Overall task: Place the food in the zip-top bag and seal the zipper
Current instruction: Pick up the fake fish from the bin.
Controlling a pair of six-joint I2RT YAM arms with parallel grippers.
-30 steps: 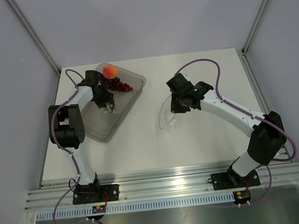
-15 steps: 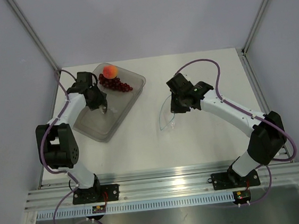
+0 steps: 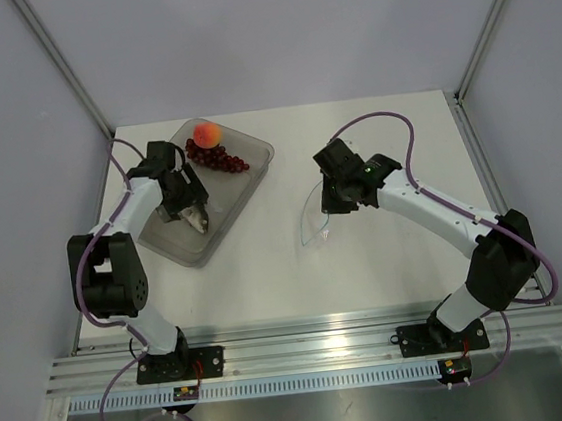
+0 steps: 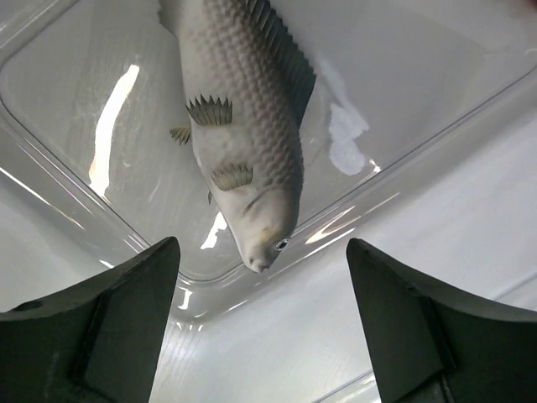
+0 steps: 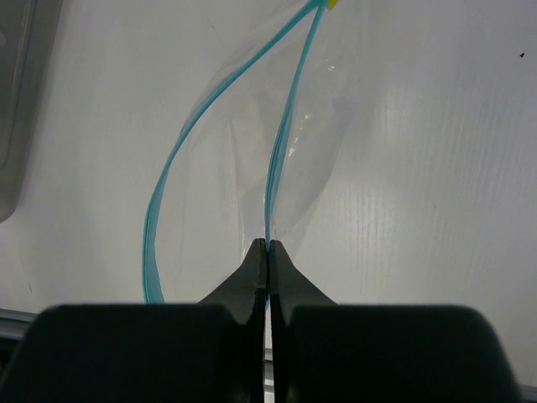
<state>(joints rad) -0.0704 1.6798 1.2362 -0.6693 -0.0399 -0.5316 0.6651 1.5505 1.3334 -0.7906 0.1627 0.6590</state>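
left gripper (image 3: 190, 211): over grey tray (image 3: 186, 246), near its 6 o'clock half; jaws wide, holding nothing
left wrist only: fingers (image 4: 126, 319) spread either side of a silver fish (image 4: 243, 143), not touching it; scales and fins clear, head pointing to 6 o'clock, snout just beside tray's rounded rim
top only: fish (image 3: 199, 221) a small grey shape partly under the gripper
peach (image 3: 207, 135): tray's 12 o'clock corner, seen from top only
grapes (image 3: 218, 158): touching peach at its 5 o'clock, in tray
right gripper (image 5: 268, 248): pinched tight on zipper (image 5: 189, 147)
right wrist only: two teal strips bowed apart toward 6 o'clock, mouth gaping; clear film of zip-top bag (image 5: 323, 159) hanging above the table
top only: bag (image 3: 312, 219) at 3 o'clock of tray, well apart, hanging from right gripper (image 3: 331, 203) at its 7 o'clock
edges: tray's 9 o'clock side near table (image 3: 268, 282) edge
room: bare table between tray and bag, more at 6 o'clock of both
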